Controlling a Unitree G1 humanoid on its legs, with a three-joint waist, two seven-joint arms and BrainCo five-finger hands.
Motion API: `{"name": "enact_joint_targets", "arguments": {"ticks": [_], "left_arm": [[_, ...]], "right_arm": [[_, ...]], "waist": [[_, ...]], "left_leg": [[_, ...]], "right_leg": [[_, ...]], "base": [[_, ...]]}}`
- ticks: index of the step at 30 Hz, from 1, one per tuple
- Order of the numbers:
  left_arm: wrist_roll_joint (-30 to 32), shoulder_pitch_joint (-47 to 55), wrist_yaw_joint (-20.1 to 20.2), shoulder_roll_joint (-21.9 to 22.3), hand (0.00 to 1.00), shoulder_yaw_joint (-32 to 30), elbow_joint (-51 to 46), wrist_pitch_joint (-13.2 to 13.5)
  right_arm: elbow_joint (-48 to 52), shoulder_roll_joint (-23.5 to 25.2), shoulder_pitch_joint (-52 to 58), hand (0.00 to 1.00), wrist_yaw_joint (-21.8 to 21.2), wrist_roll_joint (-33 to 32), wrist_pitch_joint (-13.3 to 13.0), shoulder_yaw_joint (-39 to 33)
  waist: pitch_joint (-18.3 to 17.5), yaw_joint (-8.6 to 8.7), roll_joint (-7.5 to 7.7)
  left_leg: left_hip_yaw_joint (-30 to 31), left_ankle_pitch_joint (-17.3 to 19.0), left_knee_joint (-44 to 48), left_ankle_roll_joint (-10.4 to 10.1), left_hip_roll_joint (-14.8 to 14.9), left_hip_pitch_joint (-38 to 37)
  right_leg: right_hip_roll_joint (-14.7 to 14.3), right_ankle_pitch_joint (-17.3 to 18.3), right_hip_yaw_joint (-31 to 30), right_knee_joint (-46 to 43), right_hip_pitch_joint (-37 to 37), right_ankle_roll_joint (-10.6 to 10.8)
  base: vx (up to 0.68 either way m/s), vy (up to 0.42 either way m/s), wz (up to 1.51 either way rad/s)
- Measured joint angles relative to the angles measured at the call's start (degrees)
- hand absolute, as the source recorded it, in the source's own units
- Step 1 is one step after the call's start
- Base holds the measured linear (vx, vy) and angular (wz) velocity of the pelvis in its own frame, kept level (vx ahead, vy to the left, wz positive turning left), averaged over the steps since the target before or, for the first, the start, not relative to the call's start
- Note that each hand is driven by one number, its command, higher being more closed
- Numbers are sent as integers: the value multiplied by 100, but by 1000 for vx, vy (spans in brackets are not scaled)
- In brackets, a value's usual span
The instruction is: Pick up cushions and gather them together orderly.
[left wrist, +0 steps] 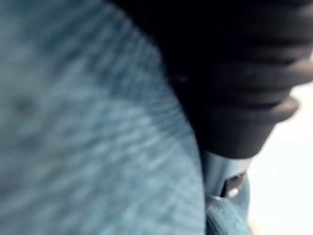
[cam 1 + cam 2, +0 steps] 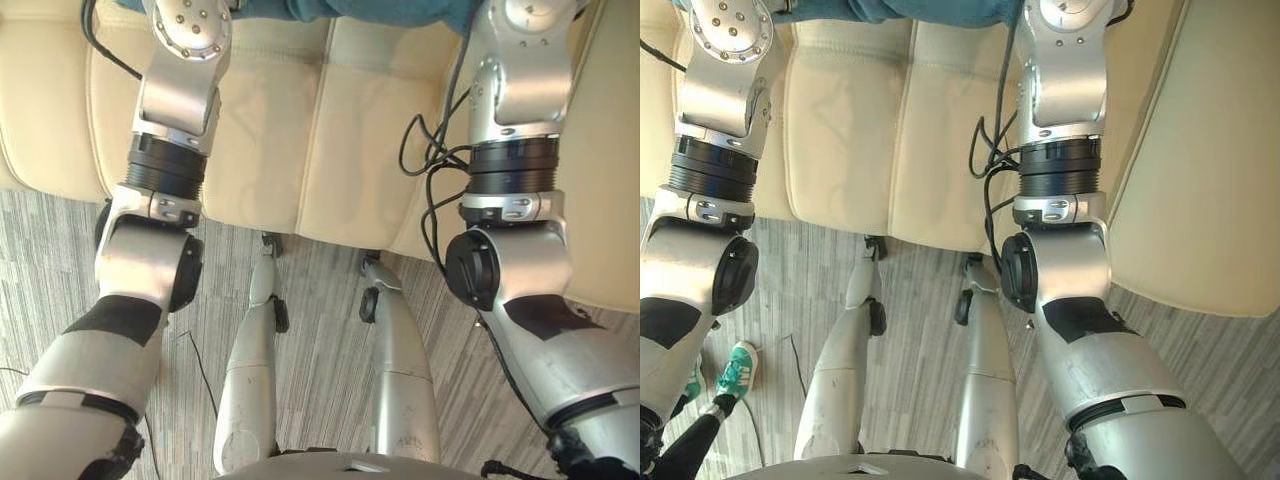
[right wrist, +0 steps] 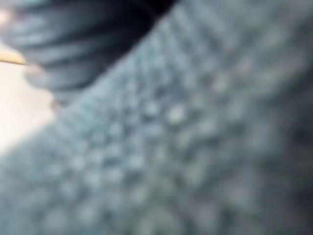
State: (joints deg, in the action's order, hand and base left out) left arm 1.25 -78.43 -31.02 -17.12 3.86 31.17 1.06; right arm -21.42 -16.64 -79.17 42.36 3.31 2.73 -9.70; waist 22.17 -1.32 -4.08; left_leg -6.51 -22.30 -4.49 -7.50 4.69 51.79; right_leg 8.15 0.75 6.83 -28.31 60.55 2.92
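A blue-teal cushion (image 2: pixel 380 10) lies on the cream sofa seat (image 2: pixel 270 130) at the far edge of the eye views, and both my arms reach up to it. In the left wrist view its woven blue fabric (image 1: pixel 88 137) presses right against my left hand (image 1: pixel 234 73), of which the dark ribbed cover shows. In the right wrist view the same knobbly blue fabric (image 3: pixel 195 147) lies against my right hand (image 3: pixel 73 34).
The sofa's cream side section (image 2: pixel 1200 180) rises at the right. Grey striped carpet (image 2: pixel 910 300) runs along the sofa's front edge. A person's green shoe (image 2: pixel 735 368) stands on the carpet at my left.
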Motion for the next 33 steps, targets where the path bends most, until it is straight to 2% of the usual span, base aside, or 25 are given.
{"name": "enact_joint_targets", "arguments": {"ticks": [2,3,4,5,6,8,10,11,16,24,26,28,30,32,33], "left_arm": [[-9,406,186,-43,0,-22,0,1],[-31,601,272,-51,0,-50,-1,1],[-140,906,351,-36,0,-96,-3,1],[-285,1204,402,-16,0,-179,-7,6],[-366,1320,407,-16,0,-205,-12,9],[-614,1699,428,-22,0,-501,-31,18],[-626,1798,443,-35,0,-638,-82,24],[-626,1892,510,-104,0,-657,-142,64],[-626,2527,526,-264,0,-901,-518,144],[-843,4143,556,-407,0,-1554,-1808,323],[-977,4798,683,-306,0,-1743,-2254,425],[-1195,5694,855,71,0,-1928,-2582,588],[-1367,6295,1017,333,0,-1971,-2599,643],[-1465,7217,1271,748,0,-1945,-2507,643],[-1465,7408,1385,895,0,-1943,-2352,641]], "right_arm": [[19,-26,212,0,-110,-184,-8,-10],[52,-29,314,0,-185,-205,-11,-7],[272,-54,534,0,-259,-263,-16,6],[470,-64,772,0,-338,-303,-48,29],[517,-66,876,0,-372,-305,-66,31],[528,-114,1351,0,-490,-317,-105,9],[528,-172,1666,0,-518,-317,-104,-11],[527,-216,1912,0,-657,-314,-104,-94],[662,-249,2513,0,-998,-304,-120,-217],[2234,-262,4450,0,-1233,-303,-281,-637],[2707,-228,5103,0,-1371,-299,-350,-621],[2997,-70,5979,0,-1602,-300,-468,-560],[2995,124,6393,0,-1818,-301,-539,-438],[2923,491,7086,0,-2129,-301,-571,-118],[2864,597,7311,0,-2262,-298,-608,-65]], "waist": [[0,46,0],[0,60,1],[1,102,2],[12,133,20],[21,132,35],[24,164,40],[28,197,48],[43,234,72],[49,267,82],[64,283,108],[63,286,108],[53,268,122],[29,248,165],[-133,201,269],[-190,188,271]], "left_leg": [[-6,19,-1,-18,-11,-6],[-59,185,-3,-79,2,-20],[-383,483,-3,-68,46,-35],[-629,651,-2,-241,67,-68],[-707,649,-3,-239,77,-93],[-787,366,-3,-43,100,-140],[-821,274,-3,49,89,-145],[-892,189,-1,160,83,-165],[-912,180,-2,196,118,-365],[-878,355,-2,343,164,-976],[-772,366,-1,357,174,-1195],[-720,426,1,420,176,-1617],[-716,557,1,406,174,-1933],[-731,649,4,406,192,-2332],[-724,696,10,397,199,-2451]], "right_leg": [[25,64,-7,-117,43,-20],[27,81,-10,-135,50,-15],[64,83,-44,-132,61,-17],[87,68,-110,-85,56,-13],[87,66,-136,-82,55,-11],[47,90,-209,-106,55,16],[49,102,-239,-111,54,32],[49,103,-275,-110,50,34],[-2,139,-291,-86,-138,29],[-41,259,-218,-78,-784,19],[-36,342,-120,-86,-1050,8],[-20,490,-19,-92,-1524,2],[-17,599,-2,-37,-1862,-6],[-46,663,23,65,-2290,2],[-56,680,42,137,-2454,8]], "base": [[-41,-74,6],[-52,-81,7],[-60,-97,11],[-47,-80,8],[-39,-86,-10],[-29,-90,-27],[-12,-81,-12],[-7,-78,-7],[-27,-108,-6],[-36,-99,0],[-6,-131,16],[42,-166,20],[40,-107,6],[88,-135,-3],[119,-123,2]]}}
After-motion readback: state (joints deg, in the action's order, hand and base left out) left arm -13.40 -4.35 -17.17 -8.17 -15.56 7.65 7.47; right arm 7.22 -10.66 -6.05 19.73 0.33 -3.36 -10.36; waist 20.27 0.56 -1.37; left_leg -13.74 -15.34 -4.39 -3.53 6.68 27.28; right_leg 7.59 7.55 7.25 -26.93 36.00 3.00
